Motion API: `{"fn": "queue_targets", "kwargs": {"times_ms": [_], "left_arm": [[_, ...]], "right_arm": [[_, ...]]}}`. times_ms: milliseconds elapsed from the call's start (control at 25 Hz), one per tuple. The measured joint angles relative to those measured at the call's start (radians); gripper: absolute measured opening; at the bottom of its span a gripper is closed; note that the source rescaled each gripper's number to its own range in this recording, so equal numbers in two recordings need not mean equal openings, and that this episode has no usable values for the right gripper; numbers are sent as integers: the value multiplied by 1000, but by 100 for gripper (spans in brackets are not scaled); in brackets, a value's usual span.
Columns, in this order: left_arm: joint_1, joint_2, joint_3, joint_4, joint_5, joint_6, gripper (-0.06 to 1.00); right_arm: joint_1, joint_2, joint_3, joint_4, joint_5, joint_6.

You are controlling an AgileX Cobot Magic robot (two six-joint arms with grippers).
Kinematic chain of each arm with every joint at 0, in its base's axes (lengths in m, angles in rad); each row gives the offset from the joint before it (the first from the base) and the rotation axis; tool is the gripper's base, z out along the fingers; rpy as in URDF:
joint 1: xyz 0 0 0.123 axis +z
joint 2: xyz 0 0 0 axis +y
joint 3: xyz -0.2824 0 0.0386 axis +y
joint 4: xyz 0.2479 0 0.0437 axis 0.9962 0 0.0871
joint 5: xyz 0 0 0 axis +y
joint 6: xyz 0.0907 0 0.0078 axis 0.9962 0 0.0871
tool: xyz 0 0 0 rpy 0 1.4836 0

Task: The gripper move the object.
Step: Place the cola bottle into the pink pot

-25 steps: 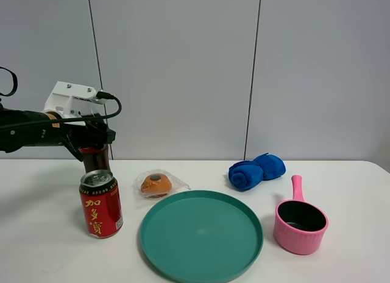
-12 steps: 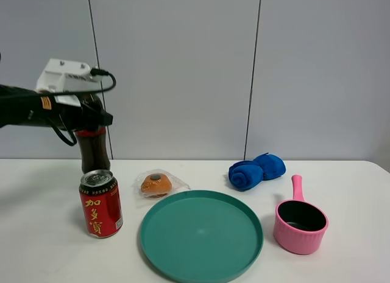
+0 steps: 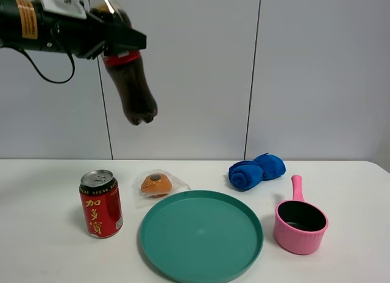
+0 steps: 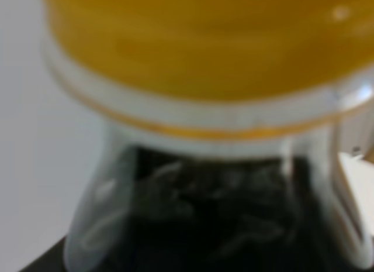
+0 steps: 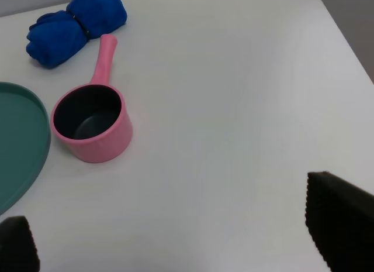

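Note:
My left gripper (image 3: 114, 41) is shut on the neck of the cola bottle (image 3: 132, 85) and holds it high in the air at the upper left of the exterior view. The bottle hangs tilted, its base toward the right, well above the table. The left wrist view is filled by the bottle's yellow cap (image 4: 198, 44) and the dark cola (image 4: 216, 219) below it; the jaws are hidden there. My right gripper (image 5: 175, 243) is open and empty over the white table; it is out of the exterior view.
On the table stand a red drink can (image 3: 100, 204), a wrapped bun (image 3: 156, 184), a green round plate (image 3: 201, 271), a rolled blue towel (image 3: 256, 170) and a pink pot (image 3: 300, 225). The pot (image 5: 92, 124) and towel (image 5: 76, 27) also show in the right wrist view.
My left gripper has lifted the cola bottle from the table behind the can, up and to the right, and the bottle now tilts.

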Motion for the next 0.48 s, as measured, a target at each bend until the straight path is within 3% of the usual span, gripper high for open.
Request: {"fn": "queue_targets", "kwargs": {"times_ms": [200, 480], "left_arm": [[-104, 0, -142, 94, 27, -79, 1], [-241, 56, -301, 114, 80, -134, 1]], "right_arm": [[0, 0, 0, 0, 0, 0], [0, 0, 0, 0, 0, 0]]}}
